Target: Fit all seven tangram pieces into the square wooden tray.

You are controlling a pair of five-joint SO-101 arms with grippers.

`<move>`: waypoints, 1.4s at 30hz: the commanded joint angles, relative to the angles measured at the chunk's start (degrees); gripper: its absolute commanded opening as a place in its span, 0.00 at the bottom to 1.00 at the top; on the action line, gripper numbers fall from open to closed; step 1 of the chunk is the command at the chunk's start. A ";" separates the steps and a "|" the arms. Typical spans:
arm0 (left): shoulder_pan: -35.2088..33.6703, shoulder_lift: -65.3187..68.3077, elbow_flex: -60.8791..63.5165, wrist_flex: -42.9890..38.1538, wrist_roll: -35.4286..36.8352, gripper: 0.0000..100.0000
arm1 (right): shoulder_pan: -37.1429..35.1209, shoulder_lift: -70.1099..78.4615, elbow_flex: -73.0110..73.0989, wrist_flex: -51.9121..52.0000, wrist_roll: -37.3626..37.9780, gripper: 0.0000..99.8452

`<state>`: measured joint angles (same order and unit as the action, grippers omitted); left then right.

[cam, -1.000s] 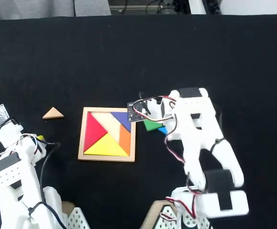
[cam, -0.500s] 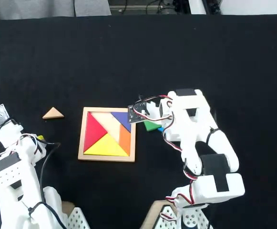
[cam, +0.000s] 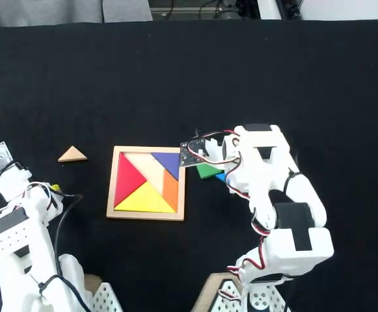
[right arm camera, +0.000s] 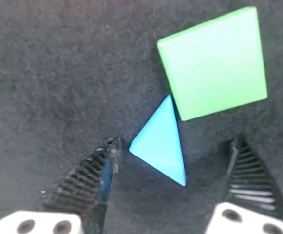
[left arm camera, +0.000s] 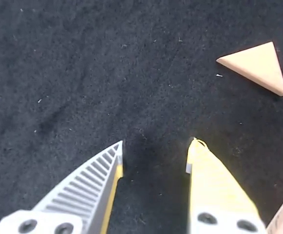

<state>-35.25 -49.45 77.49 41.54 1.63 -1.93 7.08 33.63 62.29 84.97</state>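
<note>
Black cloth and what lies past its far edge

A black cloth (cam: pixel 78 84) lies flat and smooth, flecked with pale lint where the wrist views see it close. Beyond its far edge are gray fabric (cam: pixel 58 10), dark cables (cam: pixel 208 8) and a white surface (cam: pixel 351 8).

Robotics lab bench, by look of it; black-clothed table (cam: pixel 78 78); left arm (cam: pixel 19 240) and right arm (cam: pixel 273 188) in white plastic shells; bare wiring (cam: pixel 209 138), circuit board (cam: pixel 190 153) exposed; cables (cam: pixel 221 8) along far edge; grey fabric (cam: pixel 45 10) behind.
</note>
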 commanded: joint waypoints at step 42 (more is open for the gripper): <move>0.84 -0.97 -0.57 -1.14 -0.44 0.22 | -3.16 -11.30 1.27 5.10 -8.18 0.32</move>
<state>-35.25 -49.45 77.49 41.54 1.63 -4.40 -5.32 35.12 69.93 77.58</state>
